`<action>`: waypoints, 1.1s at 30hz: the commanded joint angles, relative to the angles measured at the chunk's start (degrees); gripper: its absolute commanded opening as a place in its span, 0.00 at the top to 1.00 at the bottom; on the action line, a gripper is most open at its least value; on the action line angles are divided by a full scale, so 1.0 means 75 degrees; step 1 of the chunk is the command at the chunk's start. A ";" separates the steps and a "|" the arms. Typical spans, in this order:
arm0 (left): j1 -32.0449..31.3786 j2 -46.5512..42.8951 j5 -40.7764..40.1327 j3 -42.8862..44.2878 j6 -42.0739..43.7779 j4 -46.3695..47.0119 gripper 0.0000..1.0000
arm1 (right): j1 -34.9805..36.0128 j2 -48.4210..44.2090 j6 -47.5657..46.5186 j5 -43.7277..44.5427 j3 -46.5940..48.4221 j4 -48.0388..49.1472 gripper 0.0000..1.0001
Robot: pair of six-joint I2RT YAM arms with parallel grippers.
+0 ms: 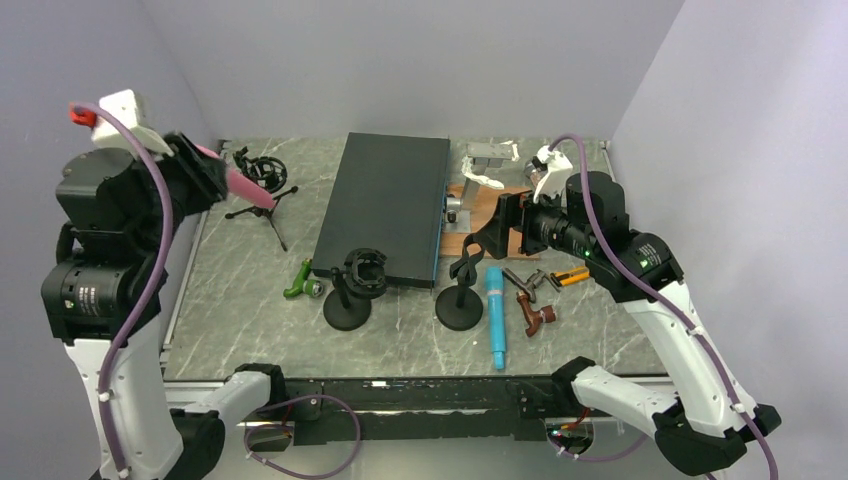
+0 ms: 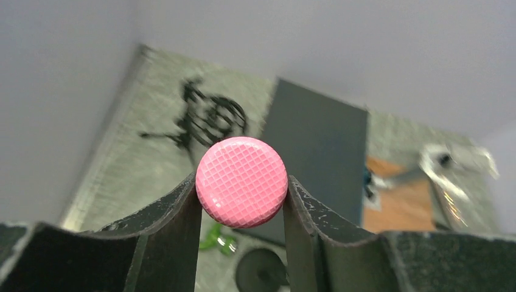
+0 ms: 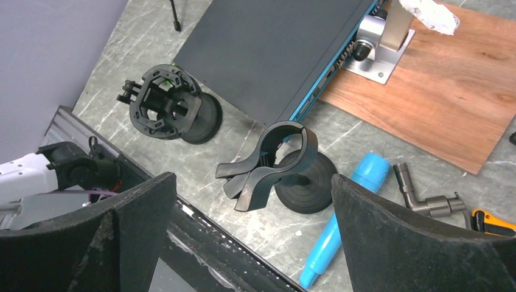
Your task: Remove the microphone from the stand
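Observation:
A pink microphone (image 1: pixel 240 185) with a grid-textured round end (image 2: pixel 241 181) is clamped between the fingers of my left gripper (image 1: pixel 205 170), which is raised at the far left. The microphone points down towards a black tripod stand (image 1: pixel 262 190) at the back left of the table. The stand's ring holder (image 2: pixel 210 118) is empty and apart from the microphone. My right gripper (image 3: pixel 252 177) hangs open over the middle right of the table, above a black clip stand (image 3: pixel 274 161), with nothing between its fingers.
A black box (image 1: pixel 385 205) lies in the middle. In front of it stand a round-base stand with a shock mount (image 1: pixel 355 285) and the clip stand (image 1: pixel 462 290). A blue tube (image 1: pixel 496 315), small tools (image 1: pixel 535 300), a green part (image 1: pixel 300 282) and a wooden board (image 3: pixel 450 91) lie around.

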 commanded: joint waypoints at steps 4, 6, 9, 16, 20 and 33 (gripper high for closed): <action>-0.0033 -0.0338 0.5659 -0.1680 -0.2261 0.0613 1.00 | -0.0001 0.0003 -0.0017 -0.0299 0.0249 0.0383 0.00; -0.0172 -0.0407 0.6815 -0.2451 -0.3048 0.1481 1.00 | -0.0006 -0.0025 0.0027 -0.0325 0.0217 0.0442 0.00; -0.1577 -0.0355 0.6685 -0.2767 -0.3207 0.2021 1.00 | -0.0005 -0.0135 0.0066 -0.0167 0.0137 0.0490 0.00; -0.4947 0.0563 0.3565 -0.3172 -0.3136 0.0837 1.00 | -0.0001 -0.0456 0.0061 0.0626 0.0220 0.0347 0.00; -0.6241 0.0812 0.2455 -0.3785 -0.3539 0.1209 1.00 | -0.0007 -0.0735 0.0167 0.1033 0.0089 0.0141 0.00; -0.6502 0.1953 0.1377 -0.5112 -0.5543 0.2130 1.00 | -0.0005 -0.1369 0.1331 0.1478 -0.0196 -0.0129 0.00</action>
